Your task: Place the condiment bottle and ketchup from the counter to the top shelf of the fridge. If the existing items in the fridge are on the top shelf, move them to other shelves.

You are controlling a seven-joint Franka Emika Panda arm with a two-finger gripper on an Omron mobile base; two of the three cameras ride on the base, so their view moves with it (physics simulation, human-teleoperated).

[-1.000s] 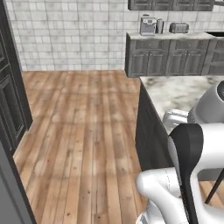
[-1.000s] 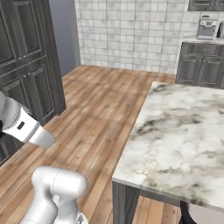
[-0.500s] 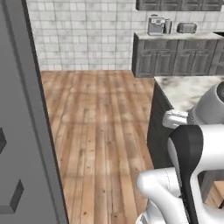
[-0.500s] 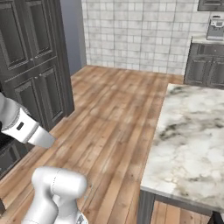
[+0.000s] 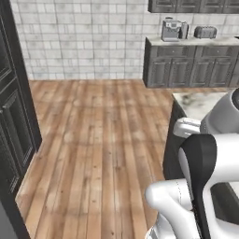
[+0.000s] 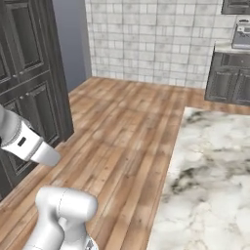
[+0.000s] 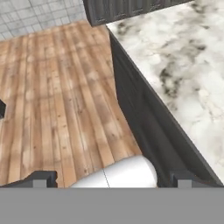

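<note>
Your claw (image 7: 108,178) stands with its two fingers wide apart, holding nothing, above the wooden floor (image 5: 102,140) beside the marbled bench (image 6: 210,180). Neither bottle can be located on the visible bench surface, so count them later. Expect both to be light, rigid and smooth; grip each at mid-body, upright. One coffee machine (image 5: 170,30) and one toaster (image 5: 204,31) sit on the far worktop

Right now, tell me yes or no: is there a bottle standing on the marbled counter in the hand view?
No. The marbled counter shows only bare veined stone beside the wooden floor.
</note>
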